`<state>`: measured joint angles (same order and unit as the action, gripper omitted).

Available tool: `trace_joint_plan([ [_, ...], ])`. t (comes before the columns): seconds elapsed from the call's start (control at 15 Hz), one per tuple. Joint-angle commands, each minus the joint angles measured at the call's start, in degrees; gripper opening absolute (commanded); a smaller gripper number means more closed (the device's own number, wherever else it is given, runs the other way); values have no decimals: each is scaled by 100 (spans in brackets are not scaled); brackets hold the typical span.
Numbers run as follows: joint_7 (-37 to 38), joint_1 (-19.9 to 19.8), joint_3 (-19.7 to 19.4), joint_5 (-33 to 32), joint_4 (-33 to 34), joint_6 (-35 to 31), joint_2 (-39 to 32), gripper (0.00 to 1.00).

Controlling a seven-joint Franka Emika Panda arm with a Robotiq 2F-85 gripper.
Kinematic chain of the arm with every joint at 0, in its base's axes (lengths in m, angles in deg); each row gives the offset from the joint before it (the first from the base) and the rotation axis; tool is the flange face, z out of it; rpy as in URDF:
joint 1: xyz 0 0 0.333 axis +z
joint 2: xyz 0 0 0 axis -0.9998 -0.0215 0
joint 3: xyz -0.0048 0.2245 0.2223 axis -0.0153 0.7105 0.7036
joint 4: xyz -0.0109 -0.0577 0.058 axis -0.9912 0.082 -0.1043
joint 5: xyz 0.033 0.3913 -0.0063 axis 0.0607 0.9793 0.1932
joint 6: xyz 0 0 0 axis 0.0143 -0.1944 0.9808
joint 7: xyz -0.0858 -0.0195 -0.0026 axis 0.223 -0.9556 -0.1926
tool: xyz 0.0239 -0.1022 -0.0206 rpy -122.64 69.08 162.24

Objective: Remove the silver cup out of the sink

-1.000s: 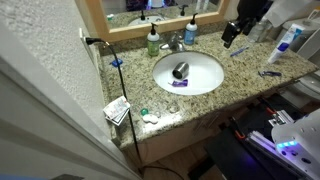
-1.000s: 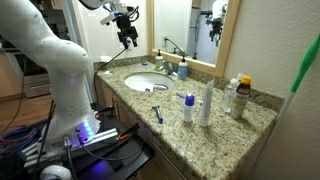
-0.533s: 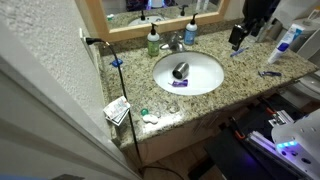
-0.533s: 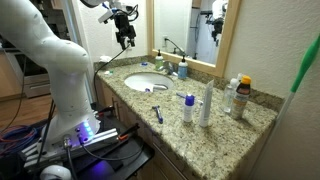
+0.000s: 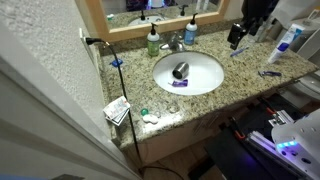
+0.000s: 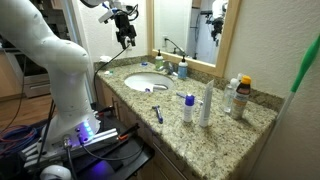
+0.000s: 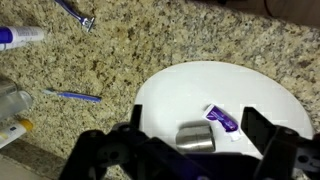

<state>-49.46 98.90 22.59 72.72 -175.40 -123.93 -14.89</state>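
Currently small grey-silver metal cup sits inside round white sink basin, near the middle, w/ small purple-white tube just beside it. Robotiq gripper hangs high over speckled granite counter, well apart from cup. Fingers spread, holding nothing.

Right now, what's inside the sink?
The sink holds a silver cup, apparently on its side, and a small purple packet beside it. No drain shows; in the wrist view the gripper hides the basin's lower edge.
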Motion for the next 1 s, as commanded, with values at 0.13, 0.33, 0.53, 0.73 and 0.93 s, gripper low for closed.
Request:
trace_joint_plan([
  [0.13,-30,-69,61,32,9,2,6,100],
  [0.33,443,-211,293,-416,-311,-481,90,100],
  [0.53,1364,-438,749,-1540,-664,-1607,-421,100],
  [0.73,3029,-811,1176,-2417,-625,-2126,-1147,100],
  [0.93,2653,-442,919,-2214,-713,-1908,-877,100],
])
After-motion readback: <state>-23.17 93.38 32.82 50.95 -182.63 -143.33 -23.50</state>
